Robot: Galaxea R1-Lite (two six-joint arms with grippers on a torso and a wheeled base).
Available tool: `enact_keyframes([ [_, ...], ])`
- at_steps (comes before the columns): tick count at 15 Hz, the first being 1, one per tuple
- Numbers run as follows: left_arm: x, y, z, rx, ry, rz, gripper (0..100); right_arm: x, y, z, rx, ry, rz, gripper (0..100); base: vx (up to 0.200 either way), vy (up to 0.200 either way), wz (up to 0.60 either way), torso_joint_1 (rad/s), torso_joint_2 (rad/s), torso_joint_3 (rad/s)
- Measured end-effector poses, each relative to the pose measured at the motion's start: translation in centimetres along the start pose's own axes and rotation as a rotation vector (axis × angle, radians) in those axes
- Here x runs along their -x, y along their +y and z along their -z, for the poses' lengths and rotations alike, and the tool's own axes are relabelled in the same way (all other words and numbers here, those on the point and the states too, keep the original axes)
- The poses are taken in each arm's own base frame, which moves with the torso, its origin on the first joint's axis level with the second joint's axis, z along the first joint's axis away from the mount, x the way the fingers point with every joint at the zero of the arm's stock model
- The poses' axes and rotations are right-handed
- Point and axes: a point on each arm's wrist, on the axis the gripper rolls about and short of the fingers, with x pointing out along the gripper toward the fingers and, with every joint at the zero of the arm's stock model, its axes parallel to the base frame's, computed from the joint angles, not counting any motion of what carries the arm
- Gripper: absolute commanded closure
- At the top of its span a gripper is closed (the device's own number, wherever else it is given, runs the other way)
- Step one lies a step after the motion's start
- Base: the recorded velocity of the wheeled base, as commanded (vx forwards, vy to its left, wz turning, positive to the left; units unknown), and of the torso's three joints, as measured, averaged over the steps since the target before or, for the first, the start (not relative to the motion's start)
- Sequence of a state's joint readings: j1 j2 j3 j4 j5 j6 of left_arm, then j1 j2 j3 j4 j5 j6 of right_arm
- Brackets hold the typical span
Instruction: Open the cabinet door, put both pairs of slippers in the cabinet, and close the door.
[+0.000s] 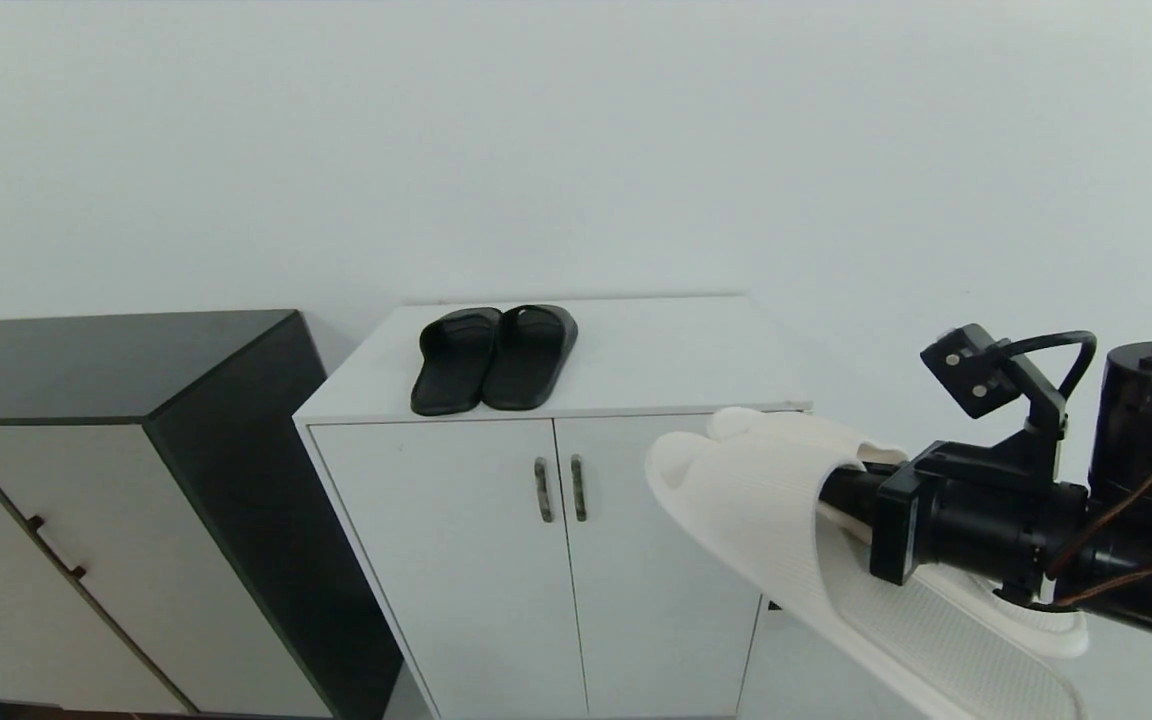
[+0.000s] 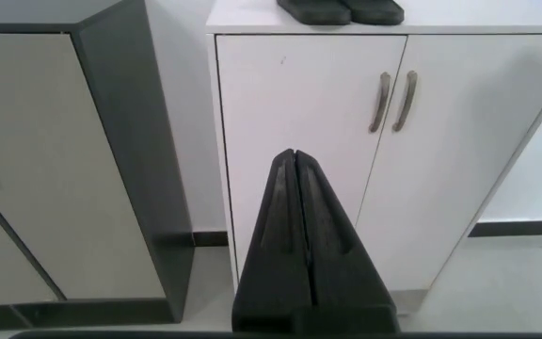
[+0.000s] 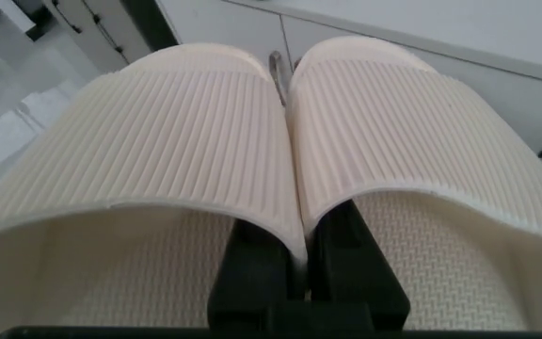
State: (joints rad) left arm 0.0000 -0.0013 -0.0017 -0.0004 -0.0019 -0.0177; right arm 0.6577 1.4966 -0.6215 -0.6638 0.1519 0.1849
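A white two-door cabinet (image 1: 556,560) stands with both doors shut, its two handles (image 1: 560,489) side by side at the middle. A pair of black slippers (image 1: 492,357) lies on its top. My right gripper (image 3: 299,250) is shut on a pair of white slippers (image 1: 786,530), held side by side in the air in front of the cabinet's right door. In the right wrist view the white slippers (image 3: 290,151) hide only the tips of the fingers. My left gripper (image 2: 295,165) is shut on nothing, low in front of the left door (image 2: 299,132).
A dark cabinet (image 1: 116,500) with pale doors stands close to the left of the white one. A plain white wall runs behind both. Light floor shows to the right of the white cabinet.
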Motion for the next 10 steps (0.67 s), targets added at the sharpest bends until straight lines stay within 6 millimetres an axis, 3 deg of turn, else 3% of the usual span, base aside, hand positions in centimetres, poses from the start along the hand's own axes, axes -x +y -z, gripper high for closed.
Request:
enact_keyframes([
  [8,0.00,0.00,0.00,0.002,0.000,0.000,100,-0.33,-0.41,0.78,-0.003,0.021,0.012,100,0.000,0.000,0.00,0.000,0.00,0.000],
  [10,0.00,0.00,0.00,0.002,0.000,-0.001,100,-0.33,-0.39,0.85,-0.003,0.024,0.010,100,0.000,0.000,0.00,-0.149,0.31,0.146],
])
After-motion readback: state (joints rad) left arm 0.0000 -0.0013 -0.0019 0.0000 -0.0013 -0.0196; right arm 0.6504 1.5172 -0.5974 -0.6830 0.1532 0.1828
